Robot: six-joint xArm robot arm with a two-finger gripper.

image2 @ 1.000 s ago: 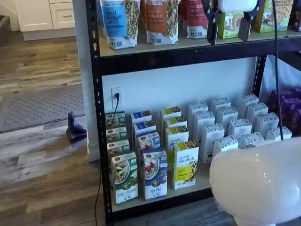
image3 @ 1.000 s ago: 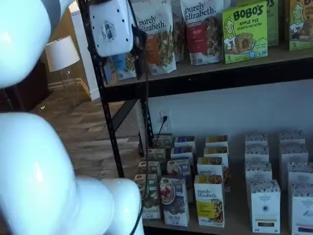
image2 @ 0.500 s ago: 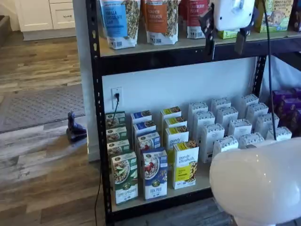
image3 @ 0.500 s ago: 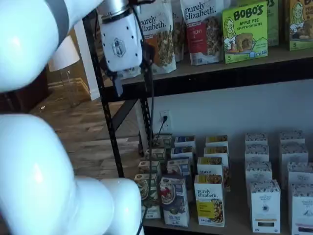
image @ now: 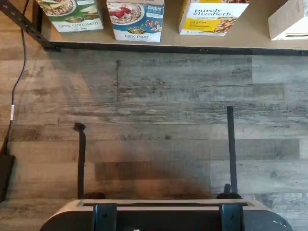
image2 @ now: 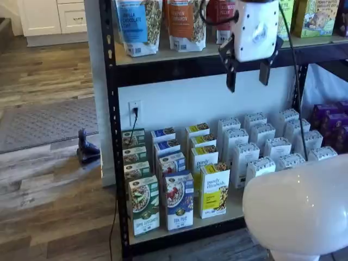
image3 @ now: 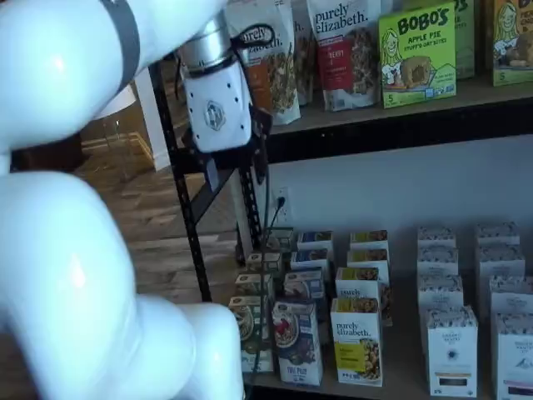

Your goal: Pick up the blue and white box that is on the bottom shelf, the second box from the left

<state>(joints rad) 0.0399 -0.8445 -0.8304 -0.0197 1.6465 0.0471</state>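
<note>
A: How do the fingers stand?

B: Wide apart, a plain gap between the two black fingers, nothing held and nothing touched. In both shelf views the gripper hangs in the air in front of the upper shelf's black rail, well above the boxes.

A: And the blue and white box?

B: Upright at the front edge of the bottom shelf, near its left corner, between the green and white box and the yellow and white box.

A: What does one view give that the others lack?

B: The wrist view shows the wood floor before the surface and only the lower parts of those three boxes; the blue one reads "Flax Plus". The shelf views show the whole rows behind them.

A: The arm?

B: Its white body points downward, with big white links close to a camera.
</note>
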